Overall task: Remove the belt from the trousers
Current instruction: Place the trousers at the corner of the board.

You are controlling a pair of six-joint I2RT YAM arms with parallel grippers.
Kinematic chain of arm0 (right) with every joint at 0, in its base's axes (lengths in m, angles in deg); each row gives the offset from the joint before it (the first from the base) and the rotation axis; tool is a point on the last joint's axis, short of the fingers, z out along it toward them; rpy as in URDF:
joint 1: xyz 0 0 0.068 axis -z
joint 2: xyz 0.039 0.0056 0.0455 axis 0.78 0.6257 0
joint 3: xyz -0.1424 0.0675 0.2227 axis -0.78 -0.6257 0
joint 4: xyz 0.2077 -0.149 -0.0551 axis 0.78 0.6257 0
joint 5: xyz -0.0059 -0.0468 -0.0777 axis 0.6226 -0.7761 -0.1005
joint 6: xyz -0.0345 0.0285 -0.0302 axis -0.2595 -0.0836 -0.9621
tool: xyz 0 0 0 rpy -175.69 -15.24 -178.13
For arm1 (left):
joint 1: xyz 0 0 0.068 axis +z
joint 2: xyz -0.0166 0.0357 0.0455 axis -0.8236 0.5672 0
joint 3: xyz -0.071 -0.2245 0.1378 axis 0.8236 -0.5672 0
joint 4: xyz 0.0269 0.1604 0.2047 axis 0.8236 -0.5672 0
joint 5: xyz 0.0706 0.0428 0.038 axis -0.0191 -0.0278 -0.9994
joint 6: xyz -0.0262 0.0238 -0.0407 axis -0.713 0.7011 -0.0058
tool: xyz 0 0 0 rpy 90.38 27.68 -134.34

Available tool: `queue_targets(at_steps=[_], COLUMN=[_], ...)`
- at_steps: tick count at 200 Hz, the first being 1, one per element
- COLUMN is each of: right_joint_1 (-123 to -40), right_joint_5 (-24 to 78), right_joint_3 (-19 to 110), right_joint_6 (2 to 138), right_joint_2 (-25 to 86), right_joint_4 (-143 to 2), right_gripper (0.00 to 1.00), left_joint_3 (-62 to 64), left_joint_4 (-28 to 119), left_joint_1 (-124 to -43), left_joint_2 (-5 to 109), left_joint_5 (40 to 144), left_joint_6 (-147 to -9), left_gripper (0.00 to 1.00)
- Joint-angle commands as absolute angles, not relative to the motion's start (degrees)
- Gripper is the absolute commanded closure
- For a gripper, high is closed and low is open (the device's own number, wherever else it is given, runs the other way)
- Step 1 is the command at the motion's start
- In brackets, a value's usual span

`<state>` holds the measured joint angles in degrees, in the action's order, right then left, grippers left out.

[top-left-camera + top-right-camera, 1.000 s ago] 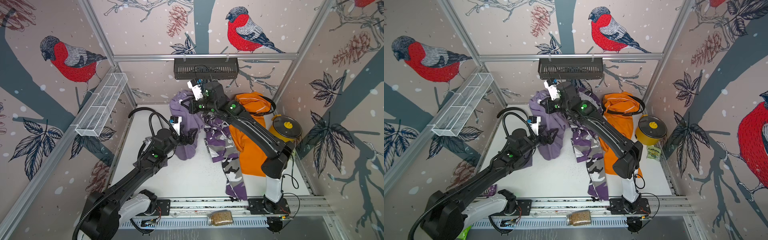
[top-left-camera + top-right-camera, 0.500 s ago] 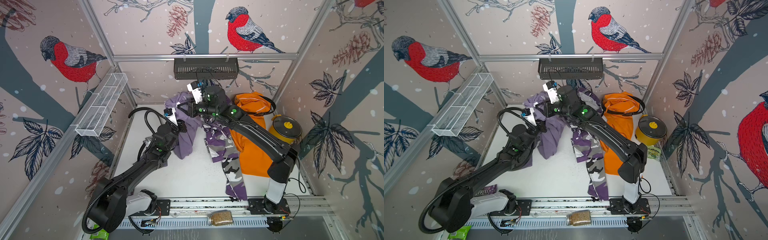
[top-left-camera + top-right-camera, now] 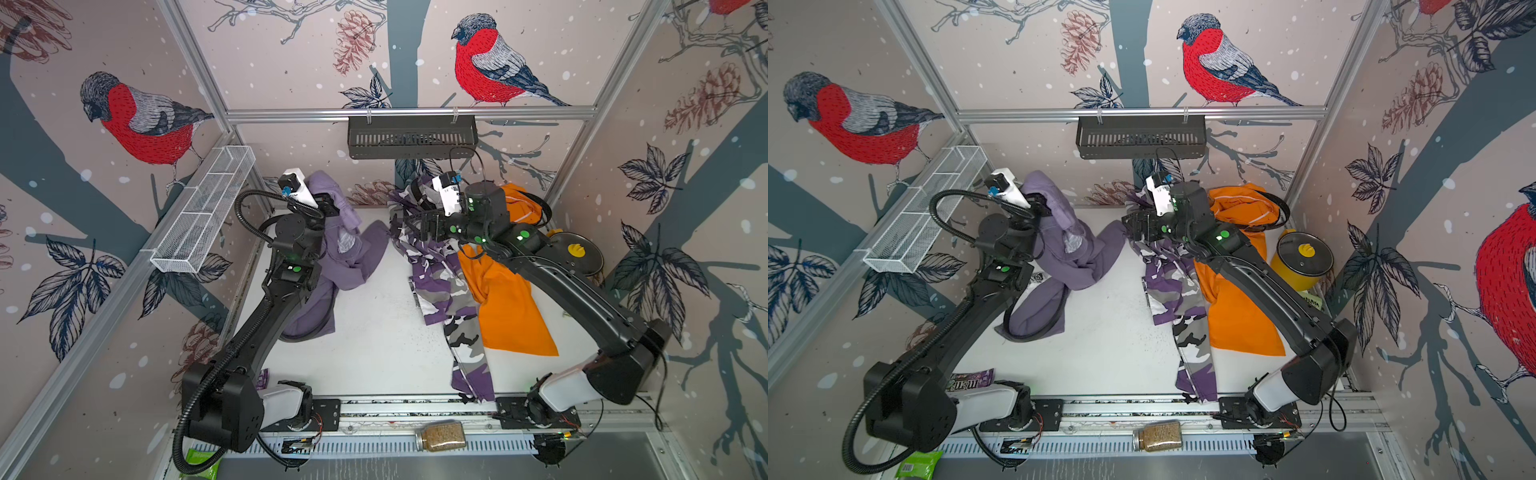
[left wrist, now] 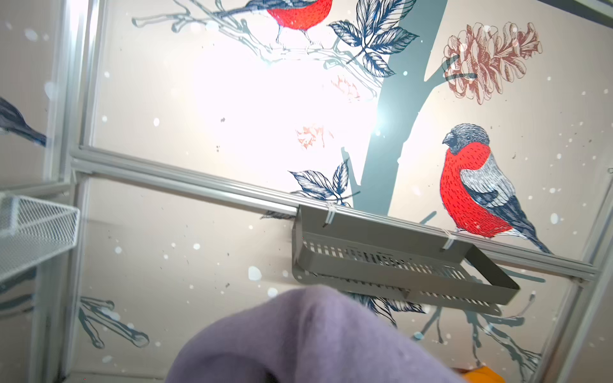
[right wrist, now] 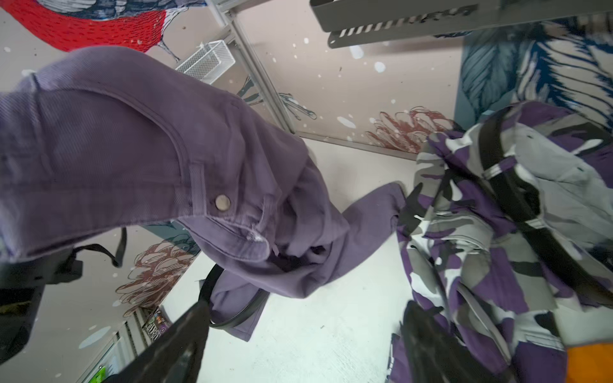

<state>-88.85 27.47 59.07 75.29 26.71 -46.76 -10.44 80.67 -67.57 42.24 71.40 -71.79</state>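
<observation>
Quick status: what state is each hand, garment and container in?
left hand: shut on lilac trousers.
right hand: open, empty.
lilac trousers: waist lifted, legs on table.
camouflage trousers: lying, belt in loops.
orange trousers: lying, belt at waist.
yellow pot: lidded.
jar: on its side.

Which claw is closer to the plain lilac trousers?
Left. The left gripper is shut on the lilac trousers, holding them up; the right gripper is open, apart from them, at the camouflage trousers.

Lilac trousers (image 5: 132,149): matt ribbed cloth, shiny metal stud (image 5: 222,202).
</observation>
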Motion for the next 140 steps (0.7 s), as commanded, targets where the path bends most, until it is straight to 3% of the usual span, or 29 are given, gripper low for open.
queue_targets(at_steps=[1, 49, 140], right_joint_1=[-86.6, -83.5, -79.8], right_joint_5=[25.7, 26.0, 27.8], right_joint_3=[55.3, 51.3, 50.0], right_joint_6=[75.5, 75.3, 74.6], right_joint_2=[23.3, 20.1, 19.7], right_joint_4=[-47.8, -46.7, -46.5], right_gripper=[0.08, 0.07, 0.06], left_joint_3=[-5.3, 3.6, 29.2], left_joint_4=[83.2, 83.7, 77.2], left_joint_1=[-64.7, -61.7, -60.5], left_joint_2=[46.8, 56.8, 61.8], left_joint_5=[69.7, 65.0, 61.6], left_joint_6=[-69.6, -63.5, -49.4], left_gripper=[1.0, 1.0, 1.0])
